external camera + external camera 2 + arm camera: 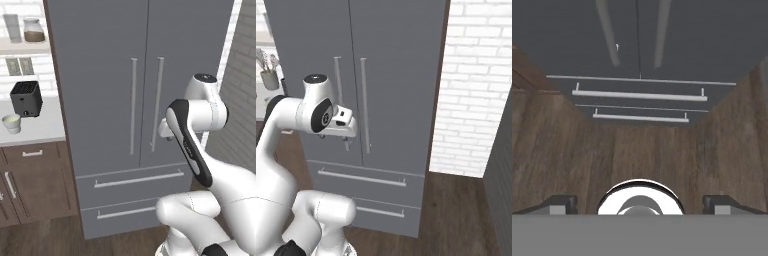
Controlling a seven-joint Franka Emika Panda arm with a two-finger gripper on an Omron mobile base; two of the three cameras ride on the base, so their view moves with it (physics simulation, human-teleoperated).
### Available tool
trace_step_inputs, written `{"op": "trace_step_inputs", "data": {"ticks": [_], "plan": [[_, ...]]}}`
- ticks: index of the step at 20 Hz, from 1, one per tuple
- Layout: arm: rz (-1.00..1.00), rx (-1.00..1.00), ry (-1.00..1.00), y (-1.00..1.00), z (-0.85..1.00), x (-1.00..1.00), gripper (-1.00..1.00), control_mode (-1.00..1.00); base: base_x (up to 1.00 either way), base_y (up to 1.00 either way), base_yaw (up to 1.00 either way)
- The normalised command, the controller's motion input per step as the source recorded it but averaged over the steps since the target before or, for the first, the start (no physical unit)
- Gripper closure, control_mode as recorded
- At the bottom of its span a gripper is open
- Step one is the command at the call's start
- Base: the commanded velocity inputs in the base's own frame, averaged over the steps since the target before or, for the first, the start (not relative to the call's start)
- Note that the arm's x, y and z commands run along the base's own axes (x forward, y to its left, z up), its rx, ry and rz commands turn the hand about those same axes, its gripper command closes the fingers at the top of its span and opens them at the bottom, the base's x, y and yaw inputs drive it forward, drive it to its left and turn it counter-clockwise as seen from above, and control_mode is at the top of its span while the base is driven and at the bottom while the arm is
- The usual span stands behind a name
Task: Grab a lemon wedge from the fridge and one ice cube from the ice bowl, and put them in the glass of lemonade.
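Fridge: I see tall smooth grey double-door fridge (140, 75), doors closed, long bar handles.
Gripper: gripper (640, 204) before fridge, jaws wide apart, empty.

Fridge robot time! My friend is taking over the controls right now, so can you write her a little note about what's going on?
Claw: open, holding nothing, pointing down the front of the fridge toward its drawers and the wood floor.
Fridge: both doors shut, both drawers shut.
Glass of lemonade: on the counter left of the fridge, beside the black toaster.
Done: nothing yet; the arm is only raised in front of the doors.
Left: open the fridge, get the lemon wedge, get one ice cube, drop both in the glass.
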Motion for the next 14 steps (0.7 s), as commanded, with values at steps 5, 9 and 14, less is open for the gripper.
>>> {"op": "trace_step_inputs", "data": {"ticks": [5, 9, 14], "plan": [[0.0, 0.0, 0.0, 0.0, 0.0, 0.0, -1.0, 1.0, -0.36, 0.0, 0.0], [0.0, 0.0, 0.0, 0.0, 0.0, 0.0, -1.0, 1.0, 0.0, 0.0, 0.0], [0.0, 0.0, 0.0, 0.0, 0.0, 0.0, -1.0, 1.0, 0.0, 0.0, 0.0]]}}
